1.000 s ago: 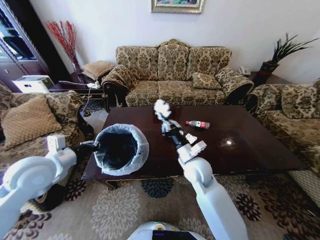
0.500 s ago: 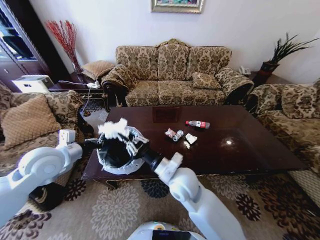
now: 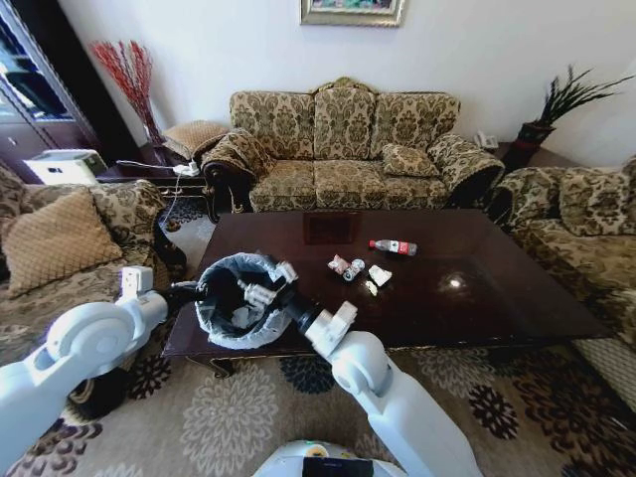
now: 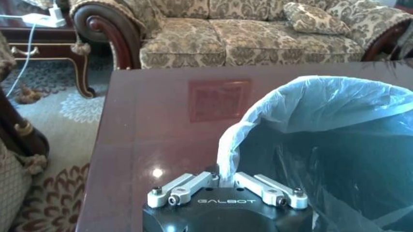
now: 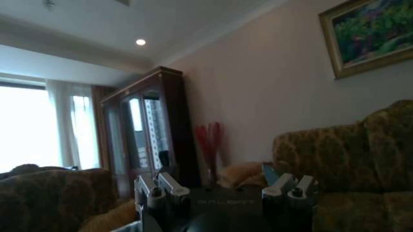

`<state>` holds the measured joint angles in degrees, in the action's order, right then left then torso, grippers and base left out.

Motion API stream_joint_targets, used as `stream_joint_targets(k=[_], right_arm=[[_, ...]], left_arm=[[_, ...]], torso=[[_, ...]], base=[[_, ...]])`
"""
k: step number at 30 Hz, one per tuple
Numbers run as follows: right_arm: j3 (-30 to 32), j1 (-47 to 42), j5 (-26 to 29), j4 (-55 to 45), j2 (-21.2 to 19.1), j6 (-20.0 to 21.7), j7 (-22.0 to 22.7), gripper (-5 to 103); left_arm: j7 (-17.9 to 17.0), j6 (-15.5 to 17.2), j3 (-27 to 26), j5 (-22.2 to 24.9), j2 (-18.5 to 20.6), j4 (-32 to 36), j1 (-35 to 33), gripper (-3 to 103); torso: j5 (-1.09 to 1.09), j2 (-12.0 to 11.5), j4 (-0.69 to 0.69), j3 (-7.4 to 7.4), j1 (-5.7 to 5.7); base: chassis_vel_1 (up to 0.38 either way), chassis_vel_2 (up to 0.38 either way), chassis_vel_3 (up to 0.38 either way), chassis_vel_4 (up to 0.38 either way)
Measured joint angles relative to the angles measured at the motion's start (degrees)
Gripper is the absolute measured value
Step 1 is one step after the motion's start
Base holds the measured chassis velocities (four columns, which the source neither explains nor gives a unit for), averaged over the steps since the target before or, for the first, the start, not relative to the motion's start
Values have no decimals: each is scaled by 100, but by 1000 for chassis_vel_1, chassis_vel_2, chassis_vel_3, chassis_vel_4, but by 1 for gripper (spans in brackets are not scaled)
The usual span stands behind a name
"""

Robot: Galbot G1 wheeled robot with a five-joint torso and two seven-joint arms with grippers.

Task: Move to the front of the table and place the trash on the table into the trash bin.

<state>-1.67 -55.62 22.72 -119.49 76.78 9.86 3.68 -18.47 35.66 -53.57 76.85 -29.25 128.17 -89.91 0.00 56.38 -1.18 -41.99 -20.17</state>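
I am holding my right gripper (image 3: 260,289) spread and empty over the mouth of the trash bin (image 3: 221,320), while my left gripper (image 4: 224,180) is pinching its bag rim. Scraps (image 3: 350,267) and the bottle (image 3: 395,246) are lying on the table (image 3: 477,288), waiting to be binned.

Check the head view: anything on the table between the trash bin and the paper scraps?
Nothing: in the head view, bare dark tabletop runs between the trash bin and the paper scraps.
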Motion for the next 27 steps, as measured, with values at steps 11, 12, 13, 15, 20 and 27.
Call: stream_joint_targets(k=[11,12,13,15,20,27], right_arm=[[896,-74,571,2264,190,-242,1157,100],[896,-74,571,2264,190,-242,1157,100],[921,-37,591,2424,239,-242,1196,100],[962,27,527,2749,311,-289,1222,100],[1007,202,288,3296,490,-315,1674,100],[1010,539,201,3920,631,-492,1836,100]], left_arm=[[126,-212,65,-303,-659,310,-176,0],[126,-212,65,-303,-659,310,-176,0],[128,-213,50,-304,-667,325,-187,0],[128,-213,32,-307,-681,352,-196,0],[132,-213,44,-354,-675,374,-190,0],[142,-214,55,-358,-605,374,-156,0]], torso=[[1,0,-1,0,0],[1,0,-1,0,0],[1,0,-1,0,0],[0,0,-2,0,1],[0,0,-2,0,1],[0,-1,2,-2,-6]], base=[[0,0,0,0],[0,0,0,0],[0,0,0,0],[0,0,0,0],[-64,68,75,-66],[-107,92,109,-102]])
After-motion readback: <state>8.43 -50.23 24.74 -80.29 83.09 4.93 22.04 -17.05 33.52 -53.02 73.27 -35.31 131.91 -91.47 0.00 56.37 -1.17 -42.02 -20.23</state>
